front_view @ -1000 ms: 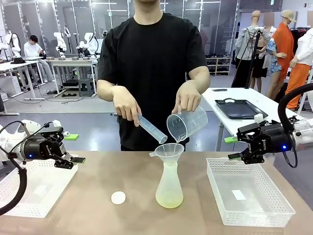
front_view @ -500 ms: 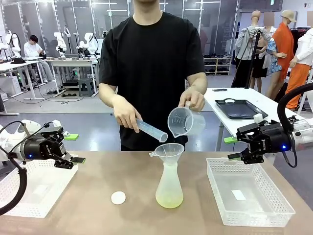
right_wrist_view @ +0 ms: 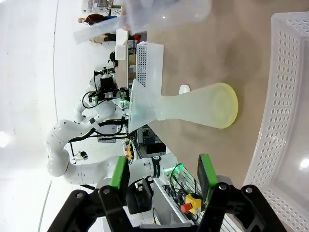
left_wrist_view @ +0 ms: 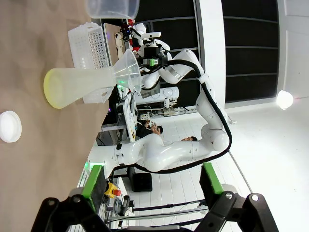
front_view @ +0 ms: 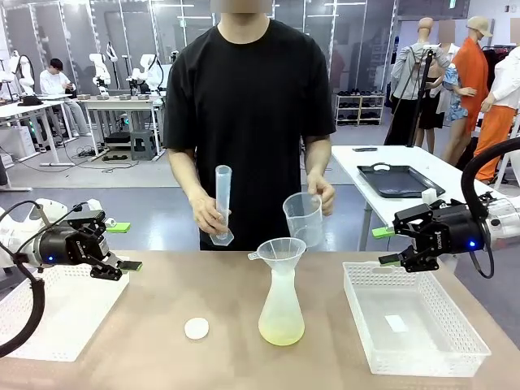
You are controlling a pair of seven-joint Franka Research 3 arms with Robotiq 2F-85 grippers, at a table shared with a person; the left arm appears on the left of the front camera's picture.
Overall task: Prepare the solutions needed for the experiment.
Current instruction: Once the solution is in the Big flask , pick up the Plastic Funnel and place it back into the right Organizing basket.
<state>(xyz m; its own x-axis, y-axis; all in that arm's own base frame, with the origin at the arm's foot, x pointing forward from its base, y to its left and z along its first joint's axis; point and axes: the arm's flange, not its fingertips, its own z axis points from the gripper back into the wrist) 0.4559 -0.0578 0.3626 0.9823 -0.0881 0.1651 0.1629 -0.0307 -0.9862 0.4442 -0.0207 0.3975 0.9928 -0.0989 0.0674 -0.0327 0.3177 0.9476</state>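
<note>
Little solution (front_view: pixel 281 329) lies in the flask (front_view: pixel 281 286) at mid-desk, a funnel (front_view: pixel 281 249) on top. It would slosh; the light, bottom-heavy flask seems best gripped at its neck. The left gripper (front_view: pixel 123 246) and right gripper (front_view: pixel 386 246) hang spread, empty, near the desk's side edges.

Working remotely in a robotics lab hall: beyond my brown bench (front_view: pixel 162 292), white work tables (front_view: pixel 122 103) stand far left and right, cables (front_view: pixel 77 154) trail over the grey floor (front_view: pixel 146 203), and dark glass partitions (front_view: pixel 73 32) line the far wall.
</note>
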